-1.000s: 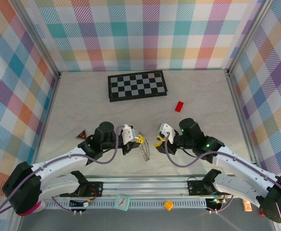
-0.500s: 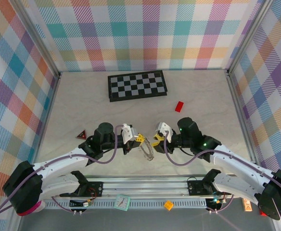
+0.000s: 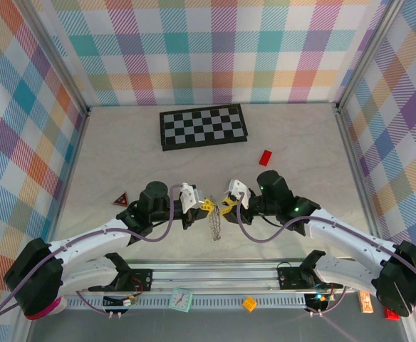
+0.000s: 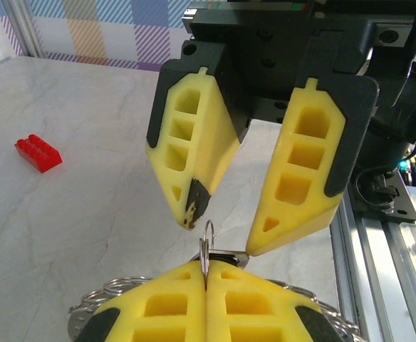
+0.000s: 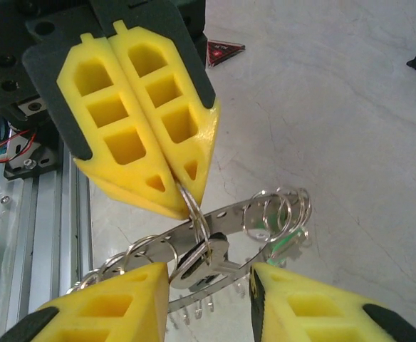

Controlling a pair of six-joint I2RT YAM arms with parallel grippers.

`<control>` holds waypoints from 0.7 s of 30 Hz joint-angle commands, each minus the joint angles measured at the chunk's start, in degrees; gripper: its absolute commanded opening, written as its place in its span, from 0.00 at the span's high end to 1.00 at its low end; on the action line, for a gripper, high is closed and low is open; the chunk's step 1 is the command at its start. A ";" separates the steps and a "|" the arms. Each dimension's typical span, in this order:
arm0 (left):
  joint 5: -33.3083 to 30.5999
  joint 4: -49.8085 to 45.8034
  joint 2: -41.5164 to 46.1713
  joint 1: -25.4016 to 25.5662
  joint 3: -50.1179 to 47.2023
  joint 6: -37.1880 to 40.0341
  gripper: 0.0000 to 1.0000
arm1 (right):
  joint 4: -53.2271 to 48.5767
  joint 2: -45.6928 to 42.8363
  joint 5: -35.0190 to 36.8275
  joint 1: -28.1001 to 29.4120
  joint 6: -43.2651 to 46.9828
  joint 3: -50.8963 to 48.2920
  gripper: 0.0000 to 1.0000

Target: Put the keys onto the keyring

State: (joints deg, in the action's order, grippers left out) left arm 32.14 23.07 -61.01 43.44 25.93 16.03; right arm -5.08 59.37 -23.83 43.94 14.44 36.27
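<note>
**Keyring hung between two facing grippers, mid near edge of the table.**
The left gripper has its jaws closed on one wire loop of the keyring, whose flat band lies across the gap. The right gripper, level and just opposite, holds its jaws parted and empty either side of that loop.

The bench is a pale marbled surface enclosed by plaid-patterned walls. A black-and-white chequered board lies flat near the far wall. A small red block lies to the right of the board, apart from it. A dark red triangle lies towards the left side. A small teal square item and an orange item sit below the near rail.
</note>
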 commanded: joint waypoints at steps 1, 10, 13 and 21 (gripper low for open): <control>2.31 3.56 0.49 0.24 0.96 -0.97 1.00 | 1.87 1.08 -0.77 0.33 1.69 1.97 0.66; 0.45 3.26 0.51 0.23 1.22 -1.36 1.00 | 1.20 2.47 -2.90 0.35 1.18 2.71 0.62; -0.47 2.87 0.53 0.21 1.40 -1.36 1.00 | 1.81 1.26 -2.62 0.35 0.48 1.88 0.58; -0.41 2.76 0.10 0.24 1.84 -1.30 1.00 | 4.50 2.47 -1.09 0.39 -2.48 1.38 0.51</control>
State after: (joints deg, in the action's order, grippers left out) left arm 31.18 23.05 -61.01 43.44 25.96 15.57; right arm -3.33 61.14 -24.64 43.94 13.78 37.12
